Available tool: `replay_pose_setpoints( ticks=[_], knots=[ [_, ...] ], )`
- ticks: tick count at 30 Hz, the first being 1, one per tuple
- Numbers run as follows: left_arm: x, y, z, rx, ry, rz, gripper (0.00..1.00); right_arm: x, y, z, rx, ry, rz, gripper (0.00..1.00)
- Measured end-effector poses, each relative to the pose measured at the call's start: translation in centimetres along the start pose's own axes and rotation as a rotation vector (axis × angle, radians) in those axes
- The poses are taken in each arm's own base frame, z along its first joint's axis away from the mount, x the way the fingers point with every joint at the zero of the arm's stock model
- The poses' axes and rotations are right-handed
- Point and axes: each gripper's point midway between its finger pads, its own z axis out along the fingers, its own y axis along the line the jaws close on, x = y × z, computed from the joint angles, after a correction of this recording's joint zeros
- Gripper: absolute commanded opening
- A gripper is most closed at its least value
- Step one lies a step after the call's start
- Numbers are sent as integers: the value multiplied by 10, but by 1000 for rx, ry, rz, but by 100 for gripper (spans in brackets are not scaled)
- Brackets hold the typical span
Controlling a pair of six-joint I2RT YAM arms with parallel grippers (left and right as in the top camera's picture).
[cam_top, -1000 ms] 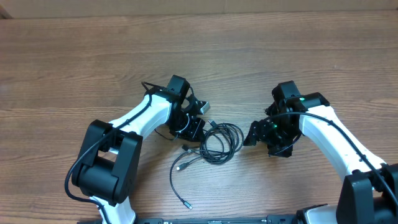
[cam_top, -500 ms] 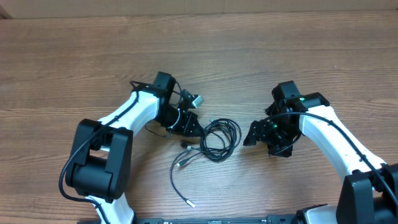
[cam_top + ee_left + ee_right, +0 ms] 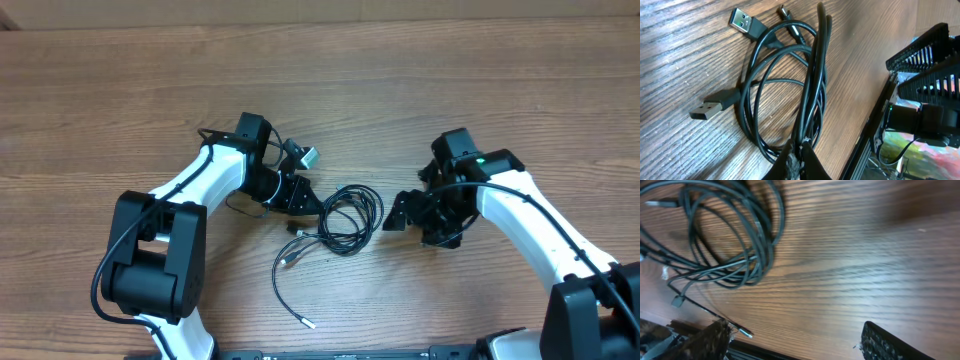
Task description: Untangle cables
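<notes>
A tangle of black cables [image 3: 350, 218] lies coiled at the table's middle, with loose ends [image 3: 292, 262] trailing toward the front. My left gripper [image 3: 312, 203] is shut on the coil's left edge; in the left wrist view the fingertips [image 3: 801, 152] pinch a bundle of strands [image 3: 812, 90], with two USB plugs [image 3: 742, 20] lying beside the loops. My right gripper [image 3: 400, 215] is open and empty just right of the coil, not touching it. In the right wrist view the coil [image 3: 730, 230] lies beyond its wide-apart fingers [image 3: 880, 342].
A thin cable end with a silver plug [image 3: 304, 322] lies near the table's front edge. A small grey connector [image 3: 307, 156] sits by the left wrist. Bare wooden table [image 3: 420, 90] stretches behind both arms.
My left gripper has risen a little with the coil's edge in it. My right gripper has edged a little left toward the coil.
</notes>
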Motion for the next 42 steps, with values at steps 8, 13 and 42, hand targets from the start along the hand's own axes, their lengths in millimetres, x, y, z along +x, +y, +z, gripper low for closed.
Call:
replay_pose_setpoints(
  ticks=[8, 13, 42],
  knots=[
    [-1, -7, 0, 40, -7, 42, 4, 10, 22, 10, -15, 15, -99, 86],
    [-2, -15, -1, 87, -16, 62, 4, 16, 28, 14, -11, 25, -132, 86],
    [-2, -71, -16, 423, -54, 21, 4, 17, 29, 14, -11, 26, -217, 100]
  ],
)
